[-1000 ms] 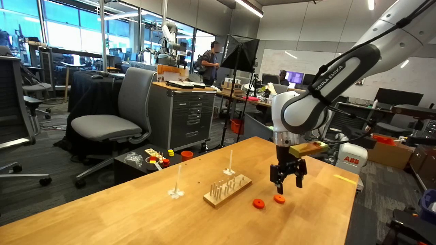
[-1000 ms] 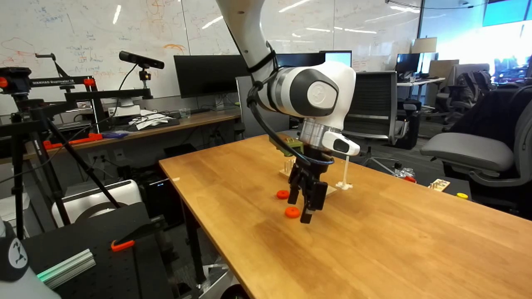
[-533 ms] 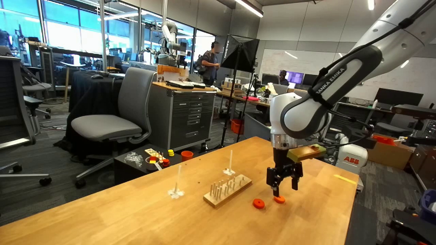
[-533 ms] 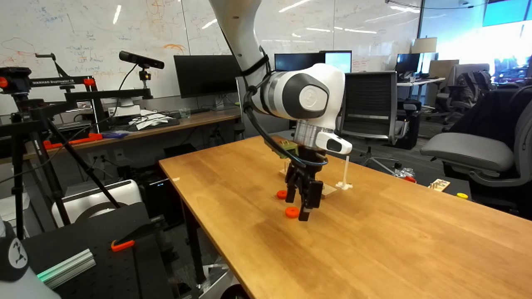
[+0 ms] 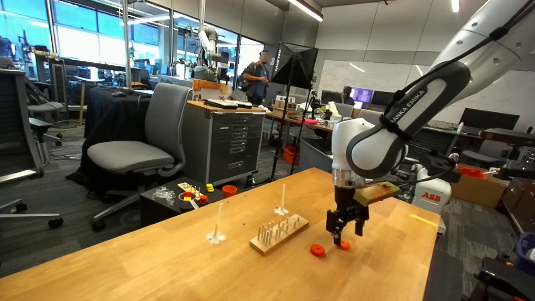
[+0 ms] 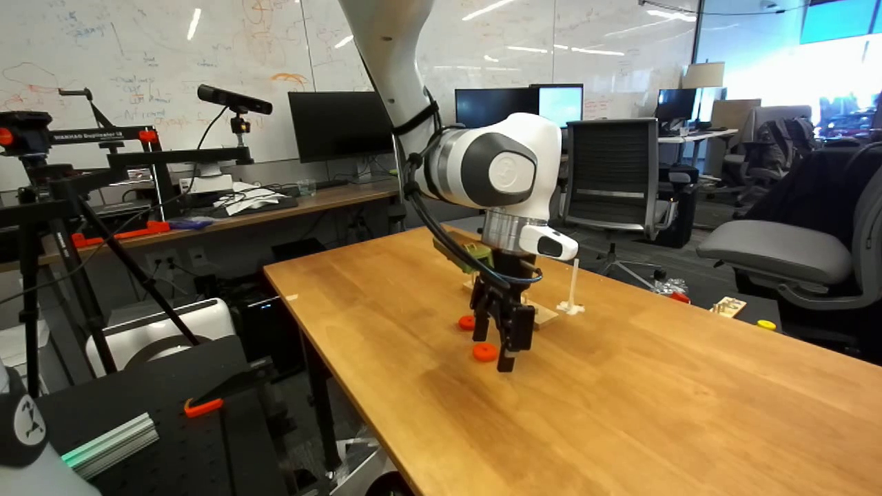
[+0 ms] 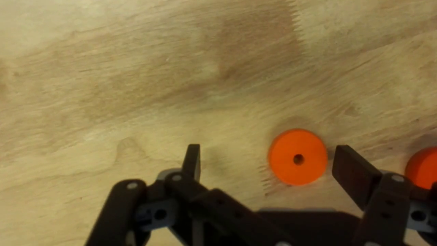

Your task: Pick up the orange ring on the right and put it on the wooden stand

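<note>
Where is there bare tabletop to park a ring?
In an exterior view, bare table stretches left of the leftmost pale peg; another patch lies between the gripper and the yellow strip. Crowded: around the right orange ring, where the open gripper hangs close, with the other ring and the wooden stand nearby.

Mostly white arm (image 5: 422,108) with dark grey panels (image 6: 475,169) — "ANKA EMIKA" in white letters (image 5: 408,104) on one, a round white cap (image 6: 512,173) with a faint emblem (image 6: 508,169) on another. Black cables (image 6: 441,236), black straps (image 5: 395,126), silvery metal collar (image 6: 503,231), plus a boxy yellow-green housing (image 5: 377,193). The gripper (image 7: 266,153) is basically all black linkage tbh — blunt fingers (image 7: 355,172) and little grey round screw heads (image 7: 132,185).
</note>
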